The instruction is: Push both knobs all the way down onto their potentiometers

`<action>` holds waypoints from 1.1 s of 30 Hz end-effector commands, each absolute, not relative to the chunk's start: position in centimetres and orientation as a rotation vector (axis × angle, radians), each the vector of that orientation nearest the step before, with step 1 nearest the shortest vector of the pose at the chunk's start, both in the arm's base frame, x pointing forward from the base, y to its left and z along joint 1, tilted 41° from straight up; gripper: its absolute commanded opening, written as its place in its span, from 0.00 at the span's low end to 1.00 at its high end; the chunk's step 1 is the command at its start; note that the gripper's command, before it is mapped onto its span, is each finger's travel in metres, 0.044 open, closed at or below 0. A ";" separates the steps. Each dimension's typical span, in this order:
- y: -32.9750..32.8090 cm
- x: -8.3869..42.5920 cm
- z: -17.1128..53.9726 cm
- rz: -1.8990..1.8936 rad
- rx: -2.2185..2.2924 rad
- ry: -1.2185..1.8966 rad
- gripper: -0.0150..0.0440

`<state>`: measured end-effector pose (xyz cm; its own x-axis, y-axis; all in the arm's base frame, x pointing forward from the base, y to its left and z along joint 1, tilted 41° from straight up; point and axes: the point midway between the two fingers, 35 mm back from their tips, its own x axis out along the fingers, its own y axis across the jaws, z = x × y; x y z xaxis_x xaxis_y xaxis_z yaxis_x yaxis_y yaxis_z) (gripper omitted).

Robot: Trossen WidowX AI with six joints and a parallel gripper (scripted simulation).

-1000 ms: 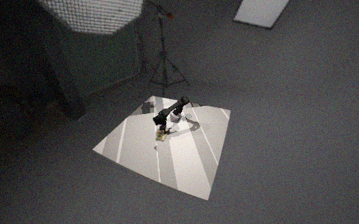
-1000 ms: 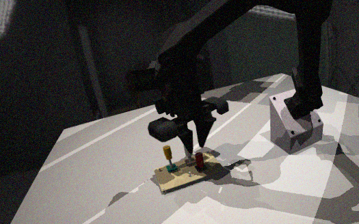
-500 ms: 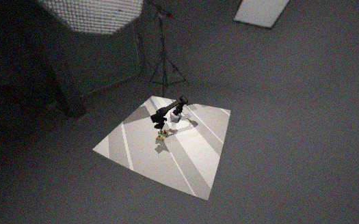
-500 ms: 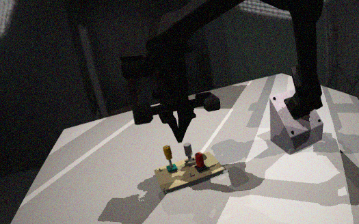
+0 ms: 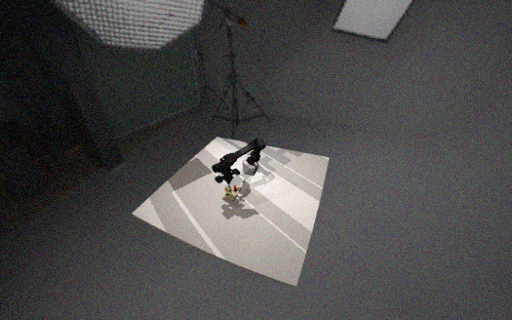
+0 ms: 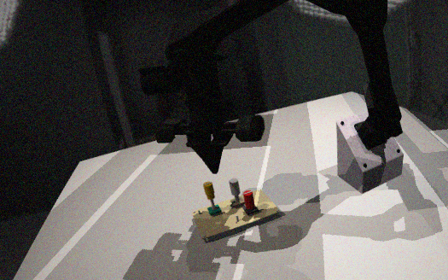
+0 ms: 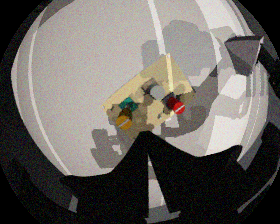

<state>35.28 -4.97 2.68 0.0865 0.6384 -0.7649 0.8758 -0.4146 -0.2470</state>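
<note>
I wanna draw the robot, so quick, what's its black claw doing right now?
Black pointed metal-looking gripper: closed, holding nothing, above the tan rectangular circuit board.

Top high and far, exterior low, closer, wrist looking down, all sharing board

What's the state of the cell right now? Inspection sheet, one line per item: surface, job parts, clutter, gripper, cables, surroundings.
Surface: pale tabletop, striped by light and shadow.
Job parts: circuit board; yellow knob high on its shaft above the green potentiometer; red knob low; grey knob, seating unclear.
Clutter: nothing seen.
Gripper: shut, empty, above board.
Cables: nothing seen.
Surroundings: dark; tripod stand behind table.
</note>
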 end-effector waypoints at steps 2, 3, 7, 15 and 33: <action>-5.5 35.7 2.8 -1.421 2.184 1.459 0.25; -5.5 35.8 2.8 -1.459 2.203 1.447 0.25; -5.8 36.1 3.0 -1.612 2.272 1.394 0.25; -6.5 36.6 3.2 -1.928 2.392 1.253 0.25; -6.6 37.3 2.6 -2.360 2.498 0.990 0.25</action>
<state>37.30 -7.15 3.28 0.0276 0.6483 -0.7609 0.1027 -0.7590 -0.6429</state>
